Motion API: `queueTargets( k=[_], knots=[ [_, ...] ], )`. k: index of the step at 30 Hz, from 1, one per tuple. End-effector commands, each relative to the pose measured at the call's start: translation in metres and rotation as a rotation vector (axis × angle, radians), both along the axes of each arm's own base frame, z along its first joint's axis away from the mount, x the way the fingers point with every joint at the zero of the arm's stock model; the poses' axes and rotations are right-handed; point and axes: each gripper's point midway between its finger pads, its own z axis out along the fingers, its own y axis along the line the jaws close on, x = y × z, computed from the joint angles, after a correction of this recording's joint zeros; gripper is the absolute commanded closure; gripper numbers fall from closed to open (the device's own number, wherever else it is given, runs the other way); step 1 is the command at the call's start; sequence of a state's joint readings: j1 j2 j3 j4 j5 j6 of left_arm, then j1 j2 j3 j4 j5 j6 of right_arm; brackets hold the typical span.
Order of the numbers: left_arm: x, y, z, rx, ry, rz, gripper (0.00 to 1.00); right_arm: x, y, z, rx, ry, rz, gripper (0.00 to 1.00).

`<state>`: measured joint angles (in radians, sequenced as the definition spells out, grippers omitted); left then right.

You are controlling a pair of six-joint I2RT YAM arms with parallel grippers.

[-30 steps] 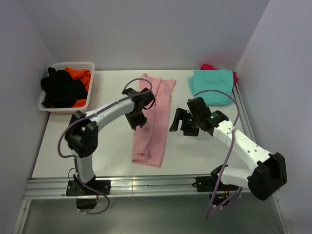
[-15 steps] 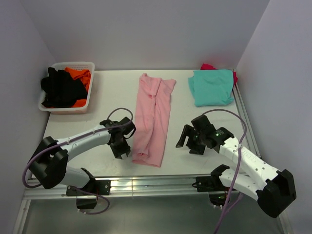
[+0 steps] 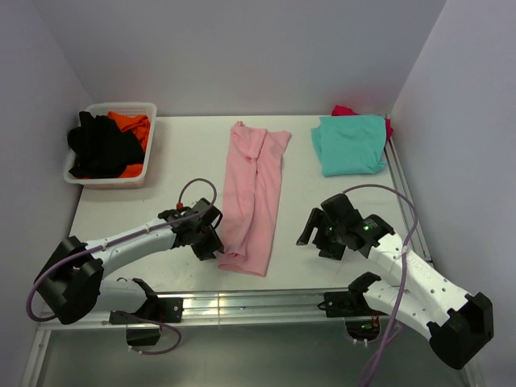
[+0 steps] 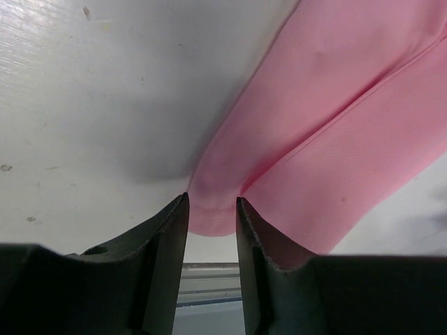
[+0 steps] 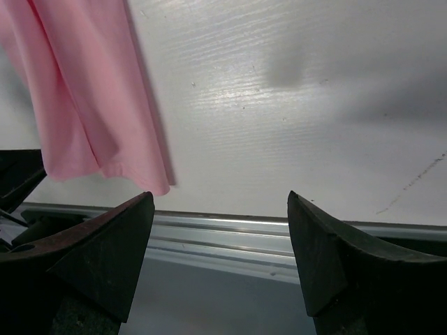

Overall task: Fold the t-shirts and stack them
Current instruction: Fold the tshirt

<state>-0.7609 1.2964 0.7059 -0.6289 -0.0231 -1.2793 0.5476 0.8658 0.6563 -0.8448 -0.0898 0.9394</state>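
A light pink t-shirt (image 3: 254, 193), folded into a long strip, lies in the middle of the table. My left gripper (image 3: 211, 246) sits low at its near left corner. In the left wrist view the jaws (image 4: 212, 201) stand a narrow gap apart, with the pink corner (image 4: 209, 209) right at the fingertips. My right gripper (image 3: 317, 235) hangs open over bare table, right of the strip's near end. Its jaws (image 5: 220, 199) are wide apart and empty, with the pink hem (image 5: 77, 91) off to their left. A folded teal t-shirt (image 3: 349, 143) lies far right on a magenta one (image 3: 345, 110).
A white basket (image 3: 101, 109) at the far left holds a black t-shirt (image 3: 98, 147) and an orange one (image 3: 129, 122). The metal rail (image 3: 242, 305) runs along the table's near edge, close below both grippers. Walls close in at the left, back and right.
My left gripper has travelled from the strip's middle down to its near left corner. The right gripper has drawn back toward the near edge. The pink shirt has not shifted.
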Motion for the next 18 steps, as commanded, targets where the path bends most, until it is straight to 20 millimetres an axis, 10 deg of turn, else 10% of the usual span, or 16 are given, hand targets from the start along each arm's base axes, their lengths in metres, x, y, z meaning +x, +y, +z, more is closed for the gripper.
queueTargets(
  k=[1, 18],
  knots=[
    [-0.001, -0.008, -0.004, -0.046, -0.014, 0.007, 0.61, -0.001, -0.006, 0.002, -0.022, -0.01, -0.024, 0.16],
    [-0.021, -0.007, -0.033, -0.056, 0.023, 0.0, 0.69, 0.0, 0.008, -0.009, 0.003, 0.025, -0.009, 0.19]
  ],
)
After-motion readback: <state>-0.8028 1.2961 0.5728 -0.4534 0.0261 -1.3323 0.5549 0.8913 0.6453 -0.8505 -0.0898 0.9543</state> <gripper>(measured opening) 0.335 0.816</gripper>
